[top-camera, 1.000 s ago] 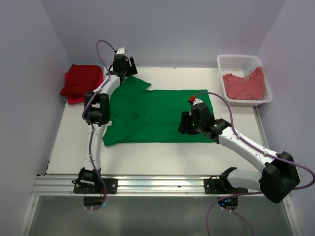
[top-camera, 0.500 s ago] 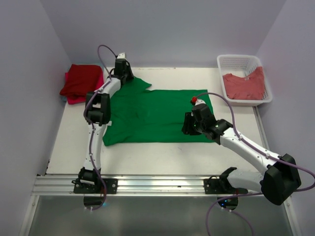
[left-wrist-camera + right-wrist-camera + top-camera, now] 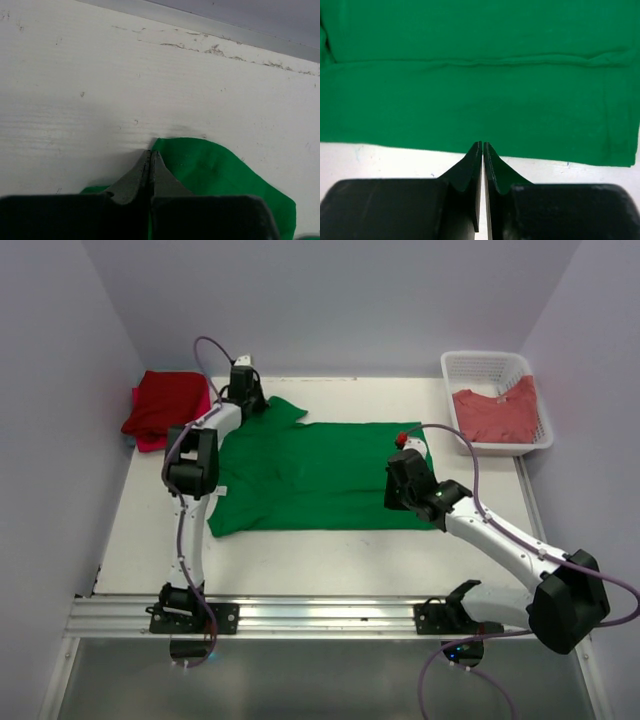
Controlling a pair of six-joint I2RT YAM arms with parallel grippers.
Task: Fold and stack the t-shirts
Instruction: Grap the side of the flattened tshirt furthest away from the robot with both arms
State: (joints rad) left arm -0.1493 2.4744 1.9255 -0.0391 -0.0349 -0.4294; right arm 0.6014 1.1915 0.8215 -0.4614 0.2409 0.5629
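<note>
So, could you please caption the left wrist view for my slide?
Left gripper pinched shut on the edge of the green t-shirt, over the white table.

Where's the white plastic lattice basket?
Top view: the white plastic lattice basket sits in the far right corner of the table, holding a salmon-red t-shirt, right of the bright green t-shirt.

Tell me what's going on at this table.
Two robot arms are working on a green t-shirt spread flat on the table. The left end effector is shut at the far sleeve's edge and the right end effector above the near hem, only the left apparently pinching cloth for a fold. A red and pink pile sits far left. A salmon-red shirt lies in the white basket.
</note>
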